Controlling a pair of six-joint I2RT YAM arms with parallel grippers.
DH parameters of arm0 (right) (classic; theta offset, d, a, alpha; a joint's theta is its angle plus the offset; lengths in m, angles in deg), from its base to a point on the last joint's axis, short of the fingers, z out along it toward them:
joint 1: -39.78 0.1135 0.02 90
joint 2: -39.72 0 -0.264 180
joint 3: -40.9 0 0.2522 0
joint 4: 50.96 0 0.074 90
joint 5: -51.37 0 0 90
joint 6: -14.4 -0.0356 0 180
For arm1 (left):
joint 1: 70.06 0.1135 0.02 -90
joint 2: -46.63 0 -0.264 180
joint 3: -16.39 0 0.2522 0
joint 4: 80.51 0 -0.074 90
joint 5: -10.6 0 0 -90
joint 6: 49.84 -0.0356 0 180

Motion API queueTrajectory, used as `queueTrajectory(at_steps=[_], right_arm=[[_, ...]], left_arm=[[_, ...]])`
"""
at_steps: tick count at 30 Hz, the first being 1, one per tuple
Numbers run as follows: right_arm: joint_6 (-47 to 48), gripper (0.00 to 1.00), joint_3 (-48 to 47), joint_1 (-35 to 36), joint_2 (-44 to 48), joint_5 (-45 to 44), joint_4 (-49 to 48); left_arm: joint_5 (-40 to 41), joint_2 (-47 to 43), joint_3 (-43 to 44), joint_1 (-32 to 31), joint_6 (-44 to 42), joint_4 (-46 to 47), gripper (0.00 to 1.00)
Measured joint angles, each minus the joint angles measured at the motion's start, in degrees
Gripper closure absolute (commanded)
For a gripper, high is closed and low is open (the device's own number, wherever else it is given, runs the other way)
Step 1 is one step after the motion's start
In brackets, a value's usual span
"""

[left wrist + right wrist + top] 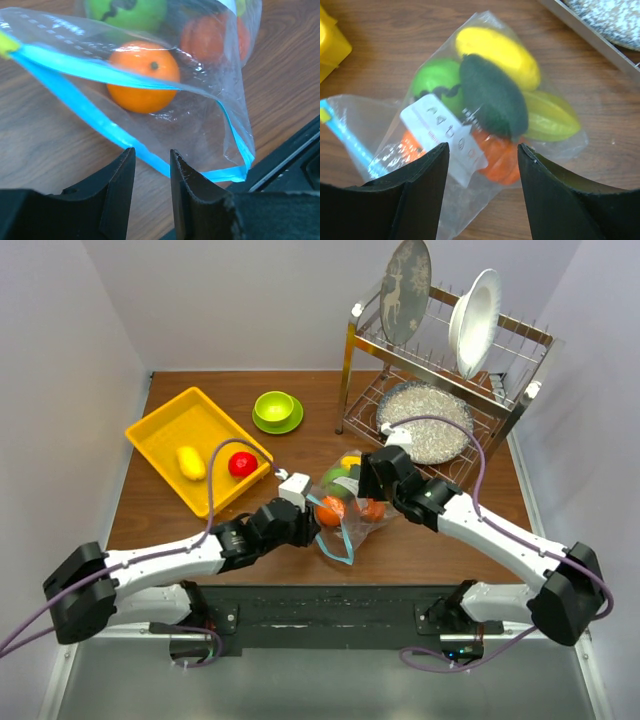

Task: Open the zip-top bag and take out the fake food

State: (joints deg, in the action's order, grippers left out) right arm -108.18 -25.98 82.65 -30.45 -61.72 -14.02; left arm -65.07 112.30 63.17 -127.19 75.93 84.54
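— How does the left gripper [150,162] stand?
— Its jaws are only a narrow slot apart, with the bag's lower teal lip seen between them. The tips sit right by the lower teal lip of the zip-top bag [200,125]; whether they touch it cannot be told.
— And the right gripper [482,167]?
— It is spread wide and holds nothing, hanging over the bag's closed end.
— Is the mouth shut?
— No. Its two teal lips stand apart, facing the left gripper. The bag lies on the table [150,515] between the two grippers.
— How much fake food [492,95] is inside?
— The right wrist view shows six pieces: one yellow, one dark green, one bright green, one yellow-green and two orange.
— And outside the bag?
— Two are in the single yellow tray [160,425]: a yellow piece [190,462] and a red piece [241,464].
— Farther out?
— There is one lime-green bowl [274,405] on a saucer. One dish rack [347,370] holds two upright plates, grey [407,290] and white [475,320], with one speckled dish [425,425] below.
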Motion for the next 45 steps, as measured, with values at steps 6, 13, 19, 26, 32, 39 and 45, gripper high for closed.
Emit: queueTrajectory(at_steps=[6,13,19,26,32,39,45], right_arm=[[1.3,0.41,-2.0,-3.2,-3.8,0.3,-0.2],[2.5,0.43,-8.0,-3.7,-11.8,1.4,-1.1],[3.4,0.43,-10.6,-3.7,-15.9,1.8,-1.4],[3.8,0.43,-10.7,-3.7,-17.4,1.8,-1.5],[3.8,0.43,-10.7,-3.7,-17.8,2.1,-1.6],[3.8,0.43,-10.7,-3.7,-17.8,2.3,-1.7],[4.0,0.43,-10.4,-3.7,-17.8,2.6,-2.0]], left_arm=[[2.1,7.7,1.6,-2.1,-4.4,6.8,0.54],[6.5,13.7,6.5,-3.0,-10.8,11.8,0.29],[9.4,17.5,7.4,-3.0,-16.1,14.9,0.23],[10.5,22.4,8.0,-3.0,-19.1,17.4,0.18],[10.4,26.4,8.7,-3.0,-19.0,20.3,0.12],[10.4,29.7,9.0,-3.0,-18.3,21.7,0.11],[10.0,31.8,9.1,-3.0,-17.0,22.8,0.22]])
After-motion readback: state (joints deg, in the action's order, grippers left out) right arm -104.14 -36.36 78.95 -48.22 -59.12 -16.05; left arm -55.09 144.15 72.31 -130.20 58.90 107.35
